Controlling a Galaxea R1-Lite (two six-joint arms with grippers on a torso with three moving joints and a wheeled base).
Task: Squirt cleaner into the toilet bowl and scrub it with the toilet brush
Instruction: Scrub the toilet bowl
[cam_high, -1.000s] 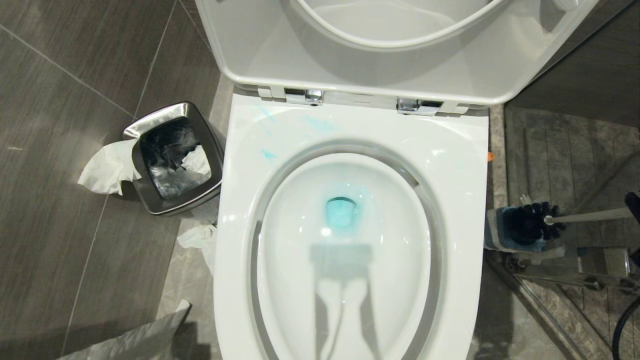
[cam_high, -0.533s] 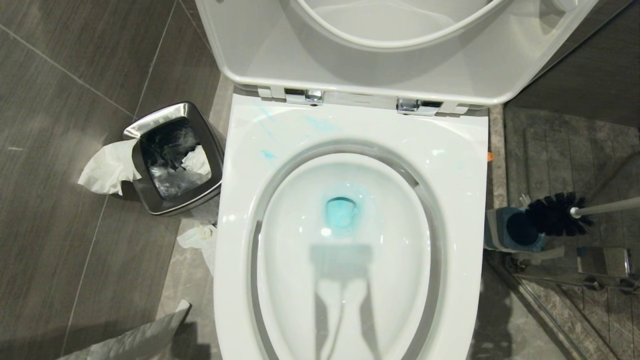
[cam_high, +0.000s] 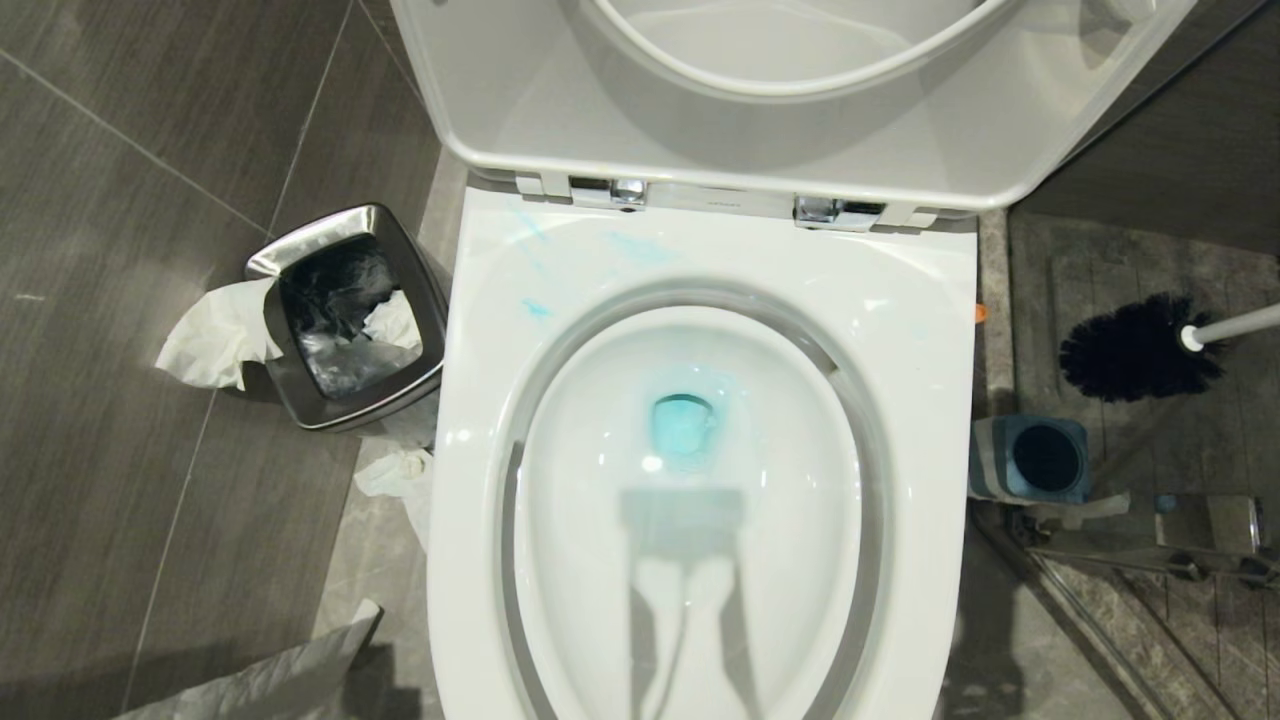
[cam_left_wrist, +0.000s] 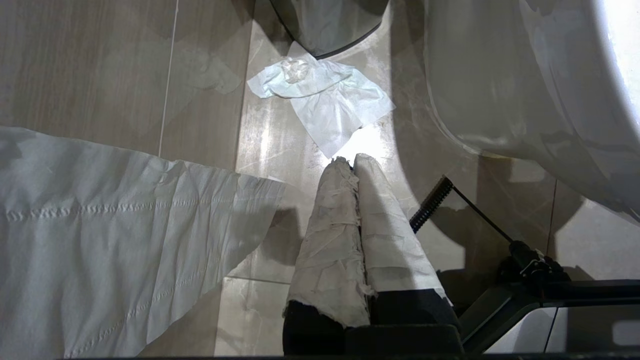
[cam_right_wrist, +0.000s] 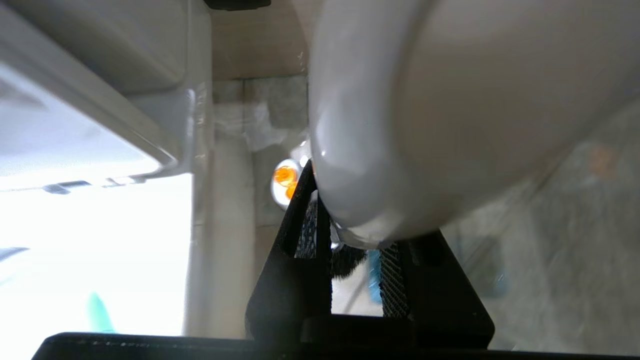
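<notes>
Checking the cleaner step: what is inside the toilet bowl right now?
Blue-tinted water sits at the drain of the toilet bowl, with faint blue smears on the rim behind. A shadow covers the near part of the basin. The toilet brush is outside, right of the toilet.

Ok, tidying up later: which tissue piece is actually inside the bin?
The small crumpled tissue within the steel bin; another drapes over its rim, others lie on the floor.

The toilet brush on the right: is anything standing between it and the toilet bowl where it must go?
Nothing visible does. The toilet brush hangs clear of its blue holder, beside the toilet bowl; lid and seat stand raised, and only the bowl's white rim lies between.
</notes>
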